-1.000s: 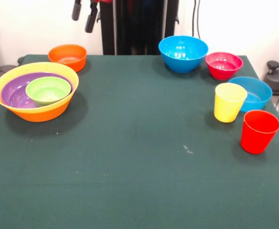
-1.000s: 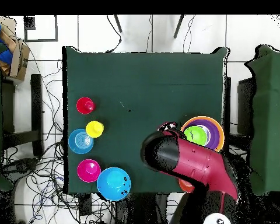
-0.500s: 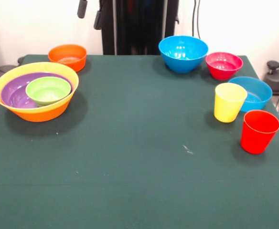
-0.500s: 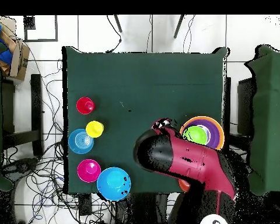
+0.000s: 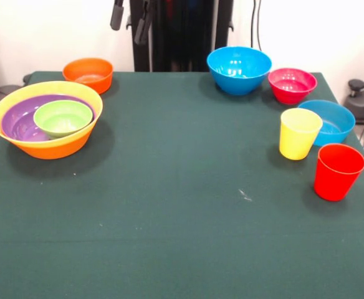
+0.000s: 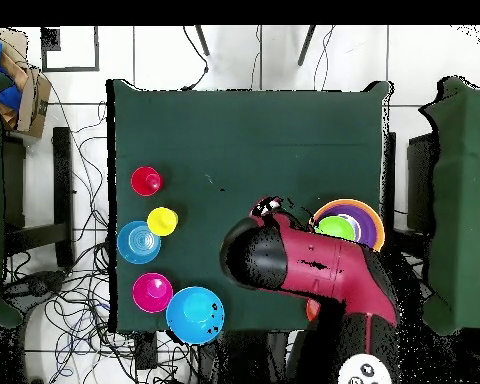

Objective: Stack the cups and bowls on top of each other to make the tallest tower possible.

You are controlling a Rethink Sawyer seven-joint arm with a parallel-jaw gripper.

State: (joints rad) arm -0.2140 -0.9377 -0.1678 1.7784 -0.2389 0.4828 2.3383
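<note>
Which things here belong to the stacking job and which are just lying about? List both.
Job:
- tower: yellow-orange bowl holding purple bowl and green bowl
- orange bowl
- deep blue bowl
- pink-red bowl
- shallow blue bowl
- yellow cup
- red cup

Lying about:
- cables on the floor
- box beside the table

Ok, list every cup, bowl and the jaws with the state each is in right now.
gripper: raised over the middle of the table, jaws apart, empty
tower: yellow-orange bowl holding purple bowl and green bowl, all nested upright
orange bowl: upright, alone
deep blue bowl: upright, empty
pink-red bowl: upright, empty
shallow blue bowl: upright
yellow cup: upright, unstacked
red cup: upright, unstacked
</note>
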